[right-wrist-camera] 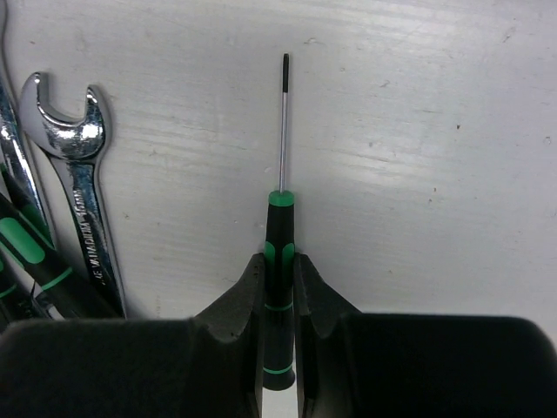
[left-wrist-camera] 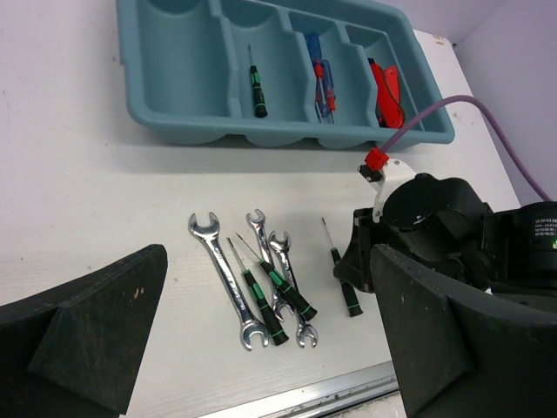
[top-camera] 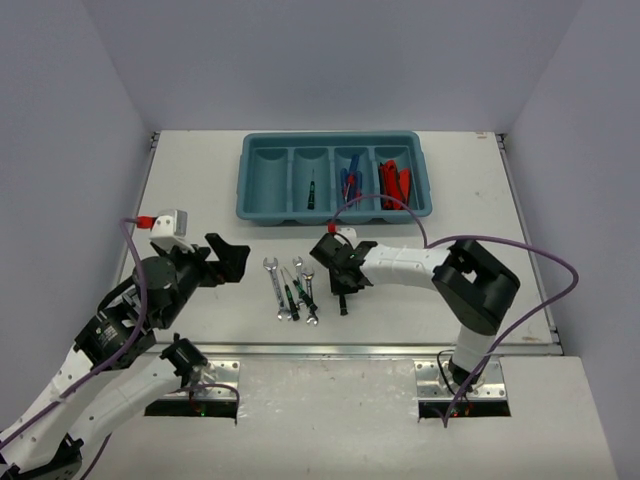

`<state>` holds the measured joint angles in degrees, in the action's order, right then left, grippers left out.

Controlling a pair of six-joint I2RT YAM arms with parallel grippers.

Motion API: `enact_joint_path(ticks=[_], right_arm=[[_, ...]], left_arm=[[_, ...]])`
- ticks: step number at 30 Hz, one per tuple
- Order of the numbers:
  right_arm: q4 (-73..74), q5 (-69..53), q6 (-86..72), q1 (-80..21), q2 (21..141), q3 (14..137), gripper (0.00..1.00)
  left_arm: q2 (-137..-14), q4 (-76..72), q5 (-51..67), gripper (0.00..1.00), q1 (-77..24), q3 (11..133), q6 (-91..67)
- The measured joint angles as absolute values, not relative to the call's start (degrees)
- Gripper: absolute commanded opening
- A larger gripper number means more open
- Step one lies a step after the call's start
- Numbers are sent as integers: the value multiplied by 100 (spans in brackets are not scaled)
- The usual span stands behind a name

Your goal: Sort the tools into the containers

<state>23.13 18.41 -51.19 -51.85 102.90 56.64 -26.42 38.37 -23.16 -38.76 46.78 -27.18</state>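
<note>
— Because the jaws are pinching only the thin handle of the green-black driver (right-wrist-camera: 278, 222), I am worrying that it is going to swivel or slip at the lift. Its tip could then catch the wrenches (right-wrist-camera: 83, 209) lying at the left of the frame.

— How is the arm standing?

— It is reaching from the lower right toward the centre. The right gripper (right-wrist-camera: 278, 261) is gripping the driver low on the table (top-camera: 190, 180). The left gripper (top-camera: 228, 262) is hanging wide open and empty at middle left. The tray (top-camera: 335, 139) is waiting at top centre.
</note>
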Motion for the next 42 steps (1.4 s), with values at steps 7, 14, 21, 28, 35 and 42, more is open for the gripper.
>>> enact_joint_path(ticks=[7,14,21,28,35,42], right_arm=[[1601,1223,-4137,-5148,8084,4214,0],[809,487,-3352,-5127,5695,3440,0],[231,-665,-2966,-5113,4043,2936,0],[-28,-1220,-2872,-5113,4002,2934,0],[-298,-1551,-2885,-5113,4120,2934,0],[-616,-1710,-2939,-5107,4258,2934,13]], left_arm=[[-2730,3693,-1811,100,-3876,4670,-2643],[-2618,697,448,98,-3870,2900,-3415],[-4205,-2154,1857,76,-3984,1969,-4269],[-4879,-3654,2118,48,-4309,2055,-4518],[-5262,-4196,2148,23,-4534,2239,-4546],[-5738,-4086,2153,0,-4550,2601,-4423]])
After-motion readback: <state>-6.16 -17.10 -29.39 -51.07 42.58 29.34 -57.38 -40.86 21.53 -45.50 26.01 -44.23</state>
